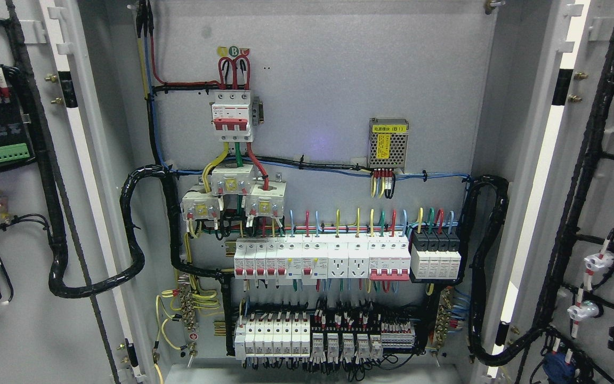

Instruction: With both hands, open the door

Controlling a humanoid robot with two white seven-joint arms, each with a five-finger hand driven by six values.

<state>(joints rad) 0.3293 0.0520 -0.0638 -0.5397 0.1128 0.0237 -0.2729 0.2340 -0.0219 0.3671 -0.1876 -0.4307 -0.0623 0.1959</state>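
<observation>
An electrical cabinet stands before me with both doors swung wide. The left door (pixel 19 224) shows its inner face at the picture's left, carrying black wiring and a green terminal block (pixel 13 152). The right door (pixel 605 213) shows its inner face at the right, with black cable looms and white connectors. Between them the grey back panel (pixel 328 80) is fully exposed. Neither of my hands nor any arm appears in the head view.
On the panel sit a red-and-white main breaker (pixel 231 116), a small power supply (pixel 388 143), a row of breakers (pixel 322 259) and lower terminal blocks (pixel 307 336). Thick black conduits (pixel 131 234) loop from the panel to each door.
</observation>
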